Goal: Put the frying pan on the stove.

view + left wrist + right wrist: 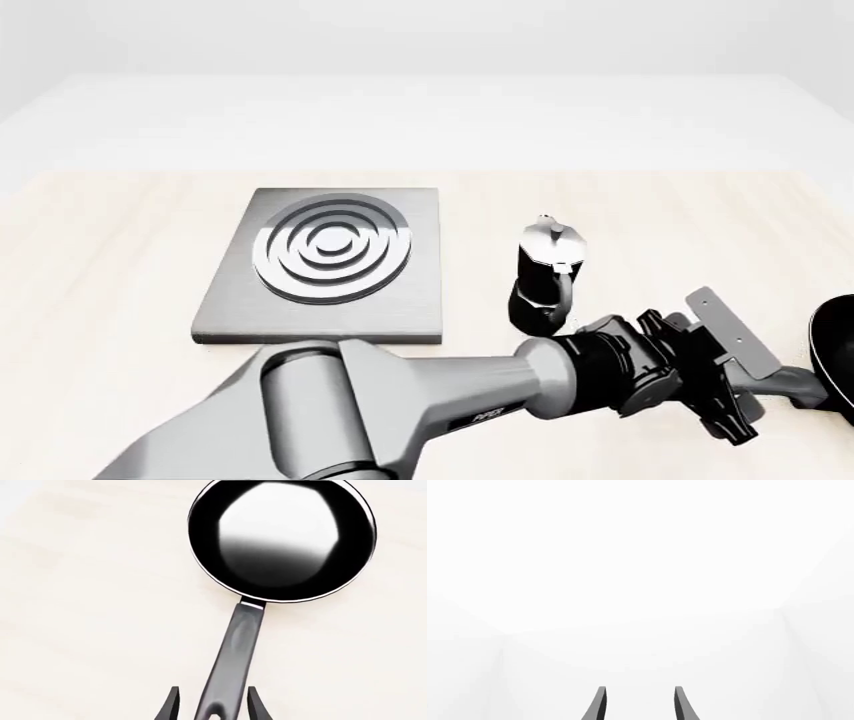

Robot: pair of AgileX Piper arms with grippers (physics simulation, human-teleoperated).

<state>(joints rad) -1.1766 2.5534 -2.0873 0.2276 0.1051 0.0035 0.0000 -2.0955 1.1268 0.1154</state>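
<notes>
On the left of the table (107, 230) lies the stove (327, 265), flat, its silver rings facing up. Just right of it stands the moka pot (545, 278), upright and apart from the slab.

The left arm (400, 400) crosses low from the left toward the far right edge of the front view, passing in front of the moka pot. Its gripper (747, 420) ends beside the pan (834, 350), of which only a dark sliver shows at that edge, well apart from the stove.

In the left wrist view the pan (281, 540) rests on the table (93, 630) ahead of the gripper (213, 707), with the handle (235, 655) running back between the 2 fingertips (172, 705). The fingers are spread, 1 on each side of the handle's loop end, with a slim gap visible on both sides, so they are not pinching it.

The right gripper (640, 705) appears only in its own wrist view, fingers spread with nothing between them, against blank white.
</notes>
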